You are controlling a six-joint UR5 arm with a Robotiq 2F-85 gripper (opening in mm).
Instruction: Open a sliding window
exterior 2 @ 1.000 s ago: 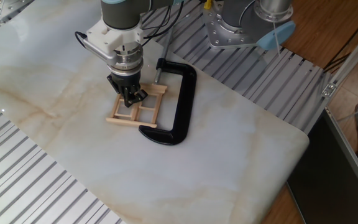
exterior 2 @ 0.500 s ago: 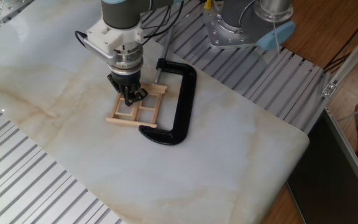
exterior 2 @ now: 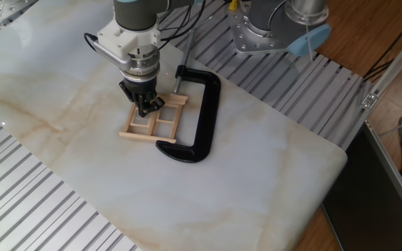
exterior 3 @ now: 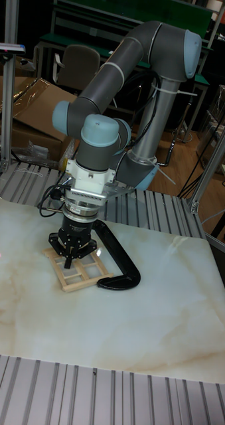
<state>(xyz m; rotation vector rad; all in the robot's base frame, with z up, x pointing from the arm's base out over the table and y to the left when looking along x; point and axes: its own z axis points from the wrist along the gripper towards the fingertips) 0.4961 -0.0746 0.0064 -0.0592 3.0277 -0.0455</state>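
Note:
The sliding window (exterior 2: pixel 160 124), a small frame of pale wooden sticks with crossbars, lies flat on the marble slab. In the tall fixed view the sliding window (exterior 3: pixel 83 271) shows below the wrist. My gripper (exterior 2: pixel 145 109) points straight down onto the window's far left part. Its dark fingers are shut together by one of the thin bars. The gripper (exterior 3: pixel 70 260) covers that corner, so the exact contact is partly hidden.
A black C-clamp (exterior 2: pixel 201 111) lies right against the window's right side, also seen as the C-clamp (exterior 3: pixel 119 269). The marble slab (exterior 2: pixel 257 174) rests on ribbed metal decking (exterior 2: pixel 40 209). The arm's base (exterior 2: pixel 271 28) stands at the back.
The gripper has shifted only slightly over the window. The clamp has not moved.

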